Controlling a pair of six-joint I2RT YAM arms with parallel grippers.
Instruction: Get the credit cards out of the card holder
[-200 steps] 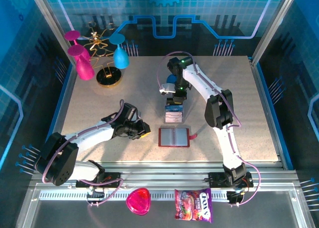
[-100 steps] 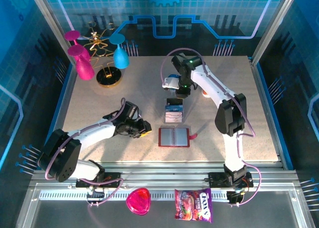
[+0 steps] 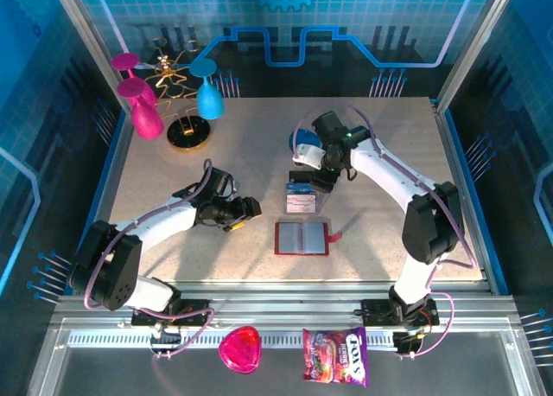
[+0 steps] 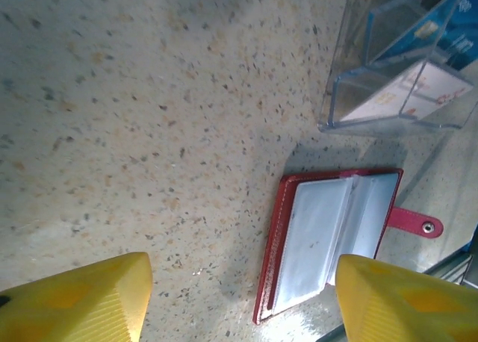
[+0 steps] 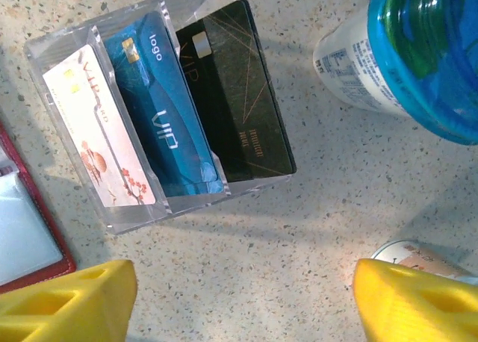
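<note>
The dark red card holder lies open on the table, its pale inner pockets facing up and its strap tab pointing right. Just beyond it a clear plastic tray holds three credit cards: a pinkish-white one, a blue one and a dark one. My left gripper is open left of the holder, its yellow fingertips apart over bare table. My right gripper is open beside the tray's far right corner, holding nothing.
A blue-lidded cup and a second can stand close to the right gripper behind the tray. A gold stand with pink and blue glasses is at the back left. A pink heart dish and candy bag lie off the front edge.
The right gripper has lifted off the tray and shifted right, its arm swinging outward. The left gripper has drifted slightly left and away from the holder.
</note>
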